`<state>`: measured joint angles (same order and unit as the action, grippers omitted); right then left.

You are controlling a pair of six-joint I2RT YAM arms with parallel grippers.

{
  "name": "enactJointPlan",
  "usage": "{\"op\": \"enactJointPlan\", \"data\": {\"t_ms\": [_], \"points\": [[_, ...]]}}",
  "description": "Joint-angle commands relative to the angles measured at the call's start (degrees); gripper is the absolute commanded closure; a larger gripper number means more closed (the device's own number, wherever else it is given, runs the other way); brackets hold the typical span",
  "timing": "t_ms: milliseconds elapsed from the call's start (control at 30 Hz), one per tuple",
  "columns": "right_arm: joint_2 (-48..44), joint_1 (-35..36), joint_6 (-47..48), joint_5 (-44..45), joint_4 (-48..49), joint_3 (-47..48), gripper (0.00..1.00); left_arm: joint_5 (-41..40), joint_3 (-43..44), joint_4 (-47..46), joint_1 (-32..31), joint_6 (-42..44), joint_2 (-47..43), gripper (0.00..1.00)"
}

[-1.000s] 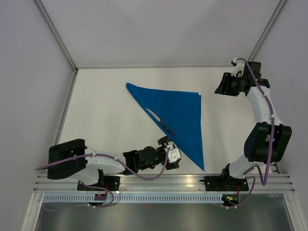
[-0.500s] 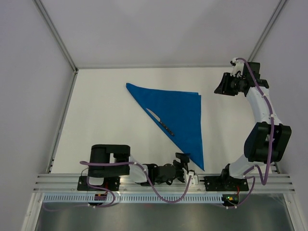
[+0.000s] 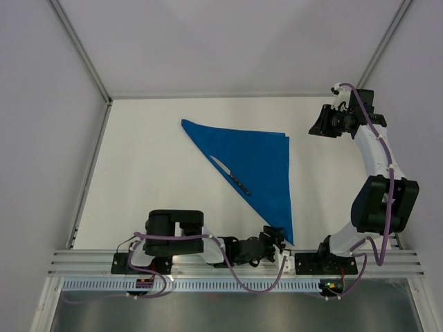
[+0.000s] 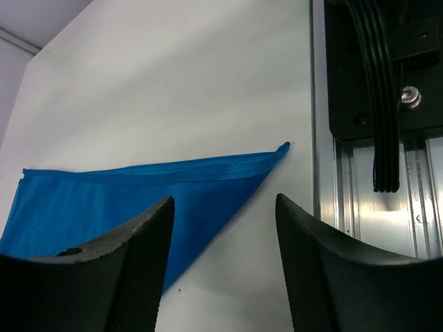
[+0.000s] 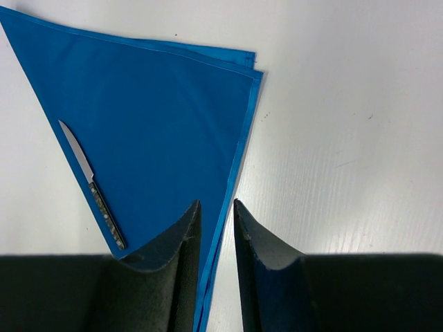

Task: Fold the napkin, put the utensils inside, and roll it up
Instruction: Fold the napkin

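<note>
The blue napkin [image 3: 259, 155] lies flat, folded into a triangle, in the middle of the table. The knife [image 3: 234, 177] lies on it along the long folded edge, blade toward the far left. My left gripper [image 3: 277, 237] is low at the table's near edge, right by the napkin's near corner [image 4: 280, 149], open and empty. In the left wrist view the napkin [image 4: 104, 200] lies ahead between the fingers [image 4: 138, 249]. My right gripper [image 3: 318, 126] hovers high at the back right with its jaws only slightly apart and holds nothing. Its wrist view shows the napkin [image 5: 159, 117] and the knife [image 5: 93, 188] far below.
The aluminium rail [image 4: 415, 228] with a black cable and the right arm's base [image 3: 325, 263] run just right of the left gripper. White walls close the table in at the left, back and right.
My left arm has swung to the right along the near edge, from beside the knife's handle end to the napkin's near corner. The right arm, napkin and knife have not moved.
</note>
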<state>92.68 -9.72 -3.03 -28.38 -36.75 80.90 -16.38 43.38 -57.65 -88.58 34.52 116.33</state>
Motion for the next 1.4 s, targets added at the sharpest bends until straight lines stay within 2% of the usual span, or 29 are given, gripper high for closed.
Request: {"op": "enactJointPlan", "data": {"t_ms": [0, 200, 367, 500, 667, 833, 867, 933, 1000, 1200, 1367], "points": [[0.0, 0.0, -0.8, -1.2, 2.2, -0.2, 0.70, 2.8, 2.3, -2.7, -0.4, 1.1, 1.9, 0.37], [0.2, 0.0, -0.8, -1.2, 2.2, -0.5, 0.72, 2.9, 4.0, -2.6, -0.4, 0.1, 4.0, 0.46], [0.4, 0.0, -0.9, -1.3, 2.3, -0.5, 0.74, 2.2, 4.8, -3.0, -0.4, 0.4, 5.3, 0.48], [0.2, 0.0, -1.0, -1.3, 2.4, -0.7, 0.75, 1.6, 5.5, -3.1, -0.3, 0.5, 5.8, 0.57], [0.4, 0.0, -1.1, -1.4, 2.3, -0.8, 0.75, 0.7, 5.9, -2.5, -0.3, 0.5, 6.3, 0.62], [0.4, 0.0, -1.1, -1.4, 2.4, -0.8, 0.76, 0.3, 6.3, -2.0, -0.3, 0.2, 6.2, 0.84], [0.4, 0.0, -1.1, -1.3, 2.4, -0.7, 0.76, 0.2, 6.4, -2.1, -0.3, 0.0, 6.0, 0.92], [0.4, 0.0, -1.1, -1.5, 2.3, -0.9, 0.76, 0.1, 6.4, -2.1, -0.2, -0.4, 5.9, 0.98], [0.4, 0.0, -1.1, -1.5, 2.3, -0.9, 0.76, 0.0, 6.4, -2.4, -0.2, -1.0, 5.3, 0.98], [0.5, 0.0, -0.9, -1.6, 2.1, -1.0, 0.77, 0.6, 6.5, 0.5, 2.0, -9.1, 0.1, 0.98], [0.7, 0.0, -0.8, -2.0, 1.9, -0.9, 0.77, 4.4, 7.1, 6.2, 9.4, -25.2, -7.3, 0.98]]}}
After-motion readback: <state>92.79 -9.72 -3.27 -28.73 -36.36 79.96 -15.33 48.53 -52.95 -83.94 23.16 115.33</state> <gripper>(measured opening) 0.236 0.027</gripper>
